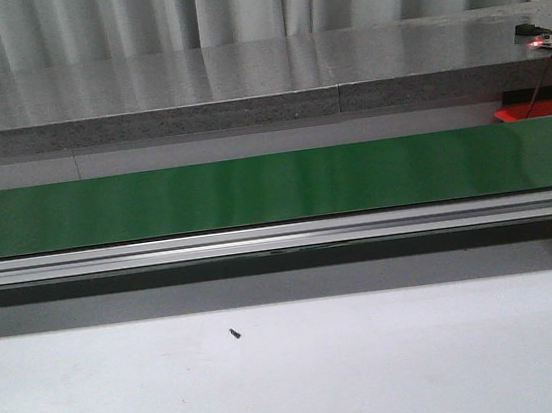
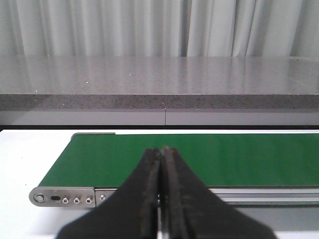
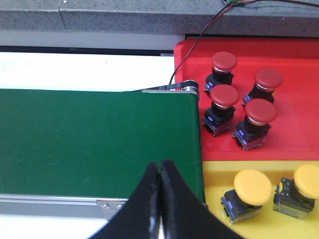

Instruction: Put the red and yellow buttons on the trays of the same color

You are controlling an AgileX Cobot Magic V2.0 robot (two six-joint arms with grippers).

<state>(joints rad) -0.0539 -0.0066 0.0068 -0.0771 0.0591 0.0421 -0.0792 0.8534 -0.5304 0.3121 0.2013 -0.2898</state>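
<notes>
Beside the green belt (image 3: 94,144), at about three o'clock from its end, four red buttons (image 3: 224,97) sit on the red tray (image 3: 294,124) and two yellow buttons (image 3: 253,186) on the yellow tray (image 3: 219,174). Both the left end effector (image 2: 161,199) and right end effector (image 3: 159,199) hang empty, fingers pressed together. The belt carries nothing; a late-opening end effector could likely knock an arriving button aside.
</notes>
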